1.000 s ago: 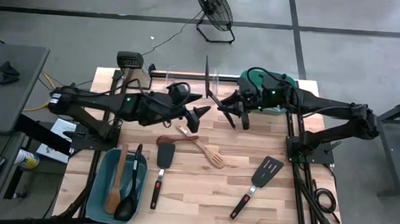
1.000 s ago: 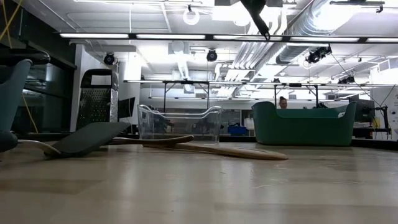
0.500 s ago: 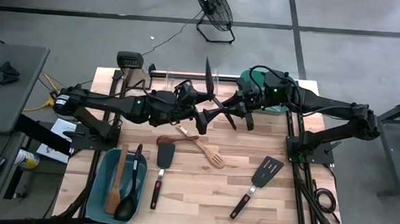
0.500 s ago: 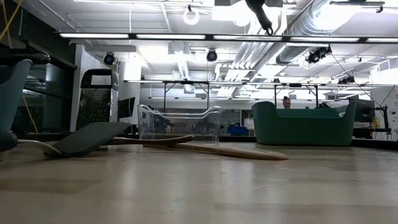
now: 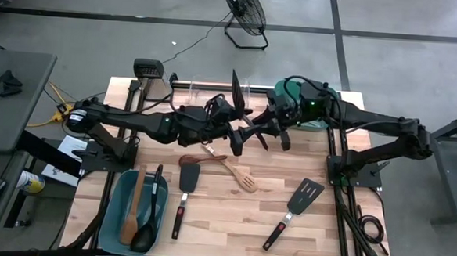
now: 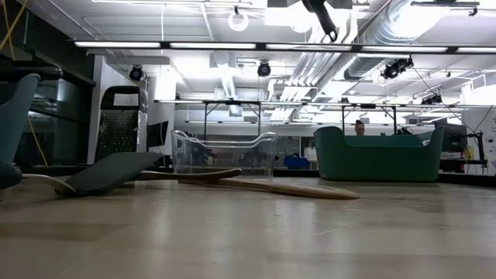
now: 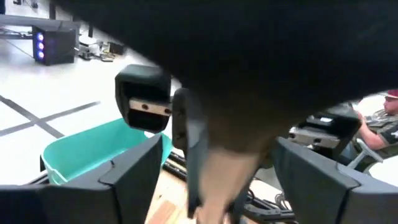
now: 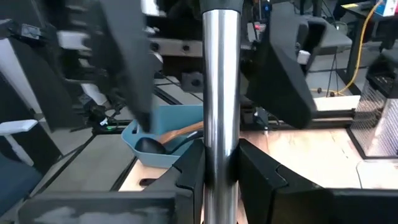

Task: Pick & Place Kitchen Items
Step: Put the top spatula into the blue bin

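Here the right pincer point(image 5: 253, 132) is clamped on the silvery handle of a black turner point(image 5: 237, 91), held in the air above the far middle of the worktop point(image 5: 317, 227). The left pincer point(image 5: 231, 116) hangs spread wide just beside that handle, one finger point(image 7: 134, 177) on either side. Other utensils lie below: a slotted wooden spatula point(image 5: 240, 177) mid-worktop, a red-trimmed turner point(image 5: 294, 210) near right, and a ladle point(image 5: 148, 226) in the teal tub point(image 5: 114, 212) near left.
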